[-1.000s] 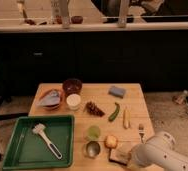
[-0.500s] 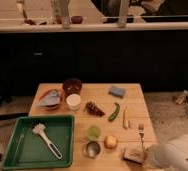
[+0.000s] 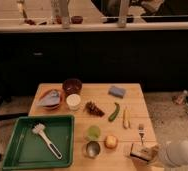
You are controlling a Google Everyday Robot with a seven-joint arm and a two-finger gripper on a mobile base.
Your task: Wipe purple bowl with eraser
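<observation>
— Where are we finding the purple bowl [image 3: 72, 86]?
— We are seeing it sitting upright just behind the white cup [image 3: 73, 101].
— And the eraser [image 3: 138, 151]?
— It is lying well apart from the cup, toward the near right. The gripper [image 3: 150, 153] is above the table there too, farther right; we are unable to tell its grip.

Smooth, rounded white arm [image 3: 183, 152]; pale gripper [image 3: 150, 151] at its tip, bottom right of view
</observation>
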